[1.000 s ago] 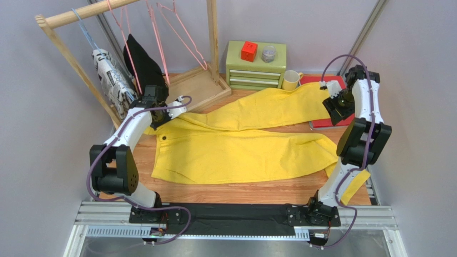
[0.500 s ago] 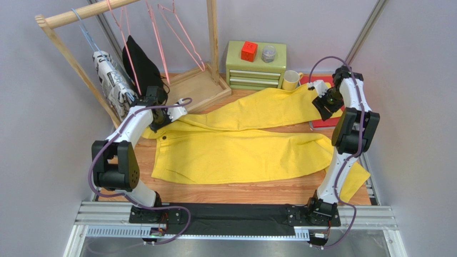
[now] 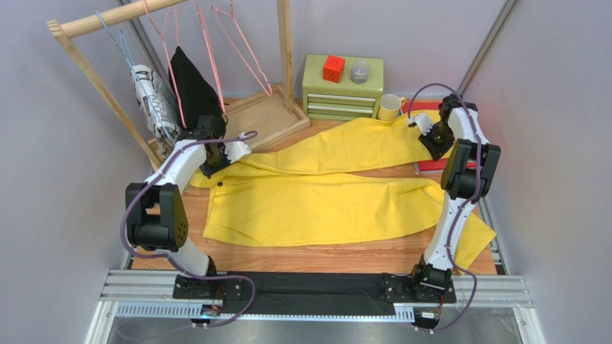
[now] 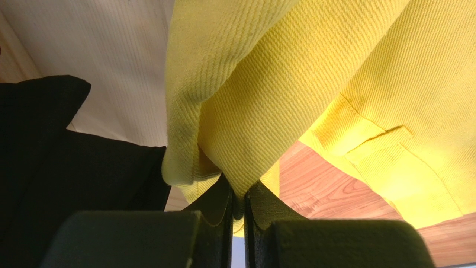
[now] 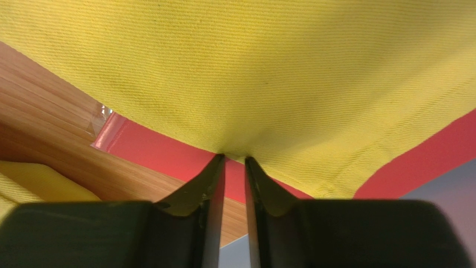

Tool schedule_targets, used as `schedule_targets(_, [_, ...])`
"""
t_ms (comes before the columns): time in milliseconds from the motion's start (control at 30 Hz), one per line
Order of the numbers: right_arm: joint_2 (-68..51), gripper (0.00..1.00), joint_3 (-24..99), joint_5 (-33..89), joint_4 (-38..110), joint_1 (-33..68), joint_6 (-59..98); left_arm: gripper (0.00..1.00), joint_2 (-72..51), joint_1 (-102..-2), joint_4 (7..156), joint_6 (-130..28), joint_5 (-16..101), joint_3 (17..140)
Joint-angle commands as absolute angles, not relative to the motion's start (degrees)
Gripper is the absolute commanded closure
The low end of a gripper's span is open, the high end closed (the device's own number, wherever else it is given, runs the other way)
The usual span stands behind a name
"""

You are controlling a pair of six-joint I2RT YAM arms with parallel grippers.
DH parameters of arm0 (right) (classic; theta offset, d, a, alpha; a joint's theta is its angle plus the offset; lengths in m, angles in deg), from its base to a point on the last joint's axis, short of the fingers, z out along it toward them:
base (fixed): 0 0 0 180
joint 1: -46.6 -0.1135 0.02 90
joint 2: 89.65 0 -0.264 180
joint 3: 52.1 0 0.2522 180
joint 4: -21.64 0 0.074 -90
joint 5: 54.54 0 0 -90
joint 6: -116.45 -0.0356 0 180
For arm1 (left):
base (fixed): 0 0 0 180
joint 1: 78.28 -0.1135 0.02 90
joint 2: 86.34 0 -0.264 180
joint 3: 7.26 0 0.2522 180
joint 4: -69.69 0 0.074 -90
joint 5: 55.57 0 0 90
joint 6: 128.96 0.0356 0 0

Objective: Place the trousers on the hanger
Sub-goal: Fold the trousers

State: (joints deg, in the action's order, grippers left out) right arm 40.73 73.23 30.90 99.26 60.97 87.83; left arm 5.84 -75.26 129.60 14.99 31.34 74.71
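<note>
From above, the trousers [image 3: 316, 204] lie spread across the table [image 3: 323, 254], with the left gripper [image 3: 218, 159] at their waist end and the right gripper [image 3: 425, 134] at the far leg's end. Left wrist view: the jaws are pinched tight on a yellow fold. Right wrist view: the jaws are narrow, not yet closed on the hem.

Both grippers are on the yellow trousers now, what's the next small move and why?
Probably close the right gripper, then lift both together a little: the left gripper pinches the waist and the right gripper is still slightly open at the far leg's hem, while the trousers lie flat on the table.
</note>
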Motion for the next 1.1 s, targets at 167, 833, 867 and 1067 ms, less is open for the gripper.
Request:
schedule_targets(167, [40.2,0.38,74.4,30.2,92.4,60.9,89.8,0.91,7.4,-75.0,132.1,13.7,33.5,77.7])
schedule_targets(833, [29.0,1.00,79.2,27.3,100.7,65.4,89.5,1.00,3.2,-75.3,130.0,8.5,37.5,78.3])
schedule_targets(867, [27.1,1.00,78.6,27.4,100.8,65.7,89.3,1.00,2.4,-75.3,129.5,8.1,37.9,78.2])
schedule_targets(1067, [8.9,1.00,70.9,28.4,103.2,68.5,90.3,1.00,-8.8,-75.4,125.6,8.0,39.0,73.0])
